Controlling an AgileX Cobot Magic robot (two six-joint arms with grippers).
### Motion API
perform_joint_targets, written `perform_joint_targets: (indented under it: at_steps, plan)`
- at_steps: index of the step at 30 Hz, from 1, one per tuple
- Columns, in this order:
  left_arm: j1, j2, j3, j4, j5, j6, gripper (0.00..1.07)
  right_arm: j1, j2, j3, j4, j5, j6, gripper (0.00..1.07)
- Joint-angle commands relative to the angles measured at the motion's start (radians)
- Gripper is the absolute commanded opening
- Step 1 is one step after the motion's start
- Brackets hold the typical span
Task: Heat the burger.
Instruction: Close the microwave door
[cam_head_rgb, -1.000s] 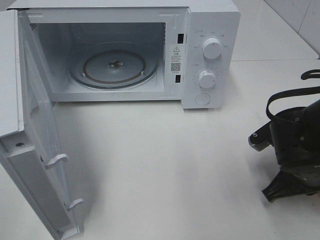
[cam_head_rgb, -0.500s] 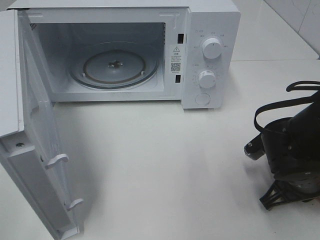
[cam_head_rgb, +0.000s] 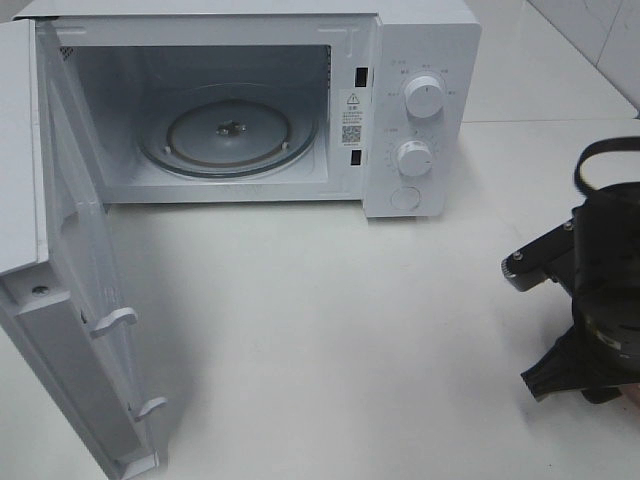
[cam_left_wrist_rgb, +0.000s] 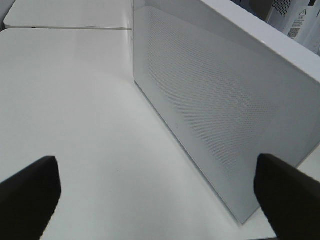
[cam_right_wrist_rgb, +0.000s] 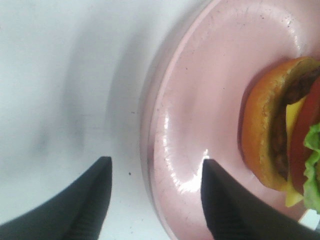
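Note:
The burger (cam_right_wrist_rgb: 280, 125) lies on a round pink plate (cam_right_wrist_rgb: 200, 100) in the right wrist view, showing its golden bun, dark patty, cheese, tomato and lettuce. My right gripper (cam_right_wrist_rgb: 156, 162) is open, its fingers straddling the plate's near rim, one over the plate and one over the table; nothing is held. In the exterior high view the right arm (cam_head_rgb: 600, 290) stands at the right edge, and the burger and plate are out of sight there. My left gripper (cam_left_wrist_rgb: 155, 160) is open wide beside the outer face of the microwave door (cam_left_wrist_rgb: 215, 100).
The white microwave (cam_head_rgb: 420, 50) stands at the back, its door (cam_head_rgb: 70, 330) swung open to the left and its glass turntable (cam_head_rgb: 228, 135) bare. Two knobs (cam_head_rgb: 424, 96) sit on its right panel. White table (cam_head_rgb: 330, 330) spreads in front.
The right arm has shifted and turned at the right edge of the exterior high view. The microwave and its door have not moved.

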Motion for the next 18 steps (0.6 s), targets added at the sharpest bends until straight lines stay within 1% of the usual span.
perform_joint_targets:
  at_steps: [1, 3, 4, 6, 7, 9, 10, 11, 12, 15, 16, 17, 18]
  plan:
    - [0.004, -0.021, 0.002, -0.004, -0.002, -0.003, 0.98, -0.001, -0.075, -0.001, 0.068, 0.016, -0.063, 0.56]
    - [0.004, -0.021, 0.002, -0.004, -0.002, -0.003, 0.98, -0.001, -0.174, -0.001, 0.165, 0.016, -0.161, 0.56]
    - [0.004, -0.021, 0.002, -0.004, -0.002, -0.003, 0.98, -0.001, -0.174, -0.001, 0.165, 0.016, -0.161, 0.56]
    - [0.004, -0.021, 0.002, -0.004, -0.002, -0.003, 0.98, -0.001, -0.321, -0.001, 0.323, 0.014, -0.36, 0.58]
    - [0.004, -0.021, 0.002, -0.004, -0.002, -0.003, 0.98, -0.001, -0.321, -0.001, 0.323, 0.014, -0.36, 0.58]
    - [0.004, -0.021, 0.002, -0.004, -0.002, -0.003, 0.98, -0.001, -0.432, -0.001, 0.415, 0.016, -0.497, 0.65]
    - [0.004, -0.021, 0.002, -0.004, -0.002, -0.003, 0.98, -0.001, -0.432, -0.001, 0.415, 0.016, -0.497, 0.65]
    - [0.004, -0.021, 0.002, -0.004, -0.002, -0.003, 0.98, -0.001, -0.472, -0.001, 0.44, 0.019, -0.536, 0.68]
    - [0.004, -0.021, 0.002, -0.004, -0.002, -0.003, 0.98, -0.001, -0.551, -0.001, 0.482, 0.028, -0.585, 0.75]
    - [0.004, -0.021, 0.002, -0.004, -0.002, -0.003, 0.98, -0.001, -0.591, -0.001, 0.497, 0.037, -0.605, 0.78]
    - [0.004, -0.021, 0.002, -0.004, -0.002, -0.003, 0.98, -0.001, -0.659, -0.001, 0.523, 0.065, -0.632, 0.81]
    - [0.004, -0.021, 0.002, -0.004, -0.002, -0.003, 0.98, -0.001, -0.688, -0.001, 0.531, 0.083, -0.637, 0.81]
    - [0.004, -0.021, 0.002, -0.004, -0.002, -0.003, 0.98, -0.001, -0.752, -0.001, 0.542, 0.121, -0.639, 0.81]
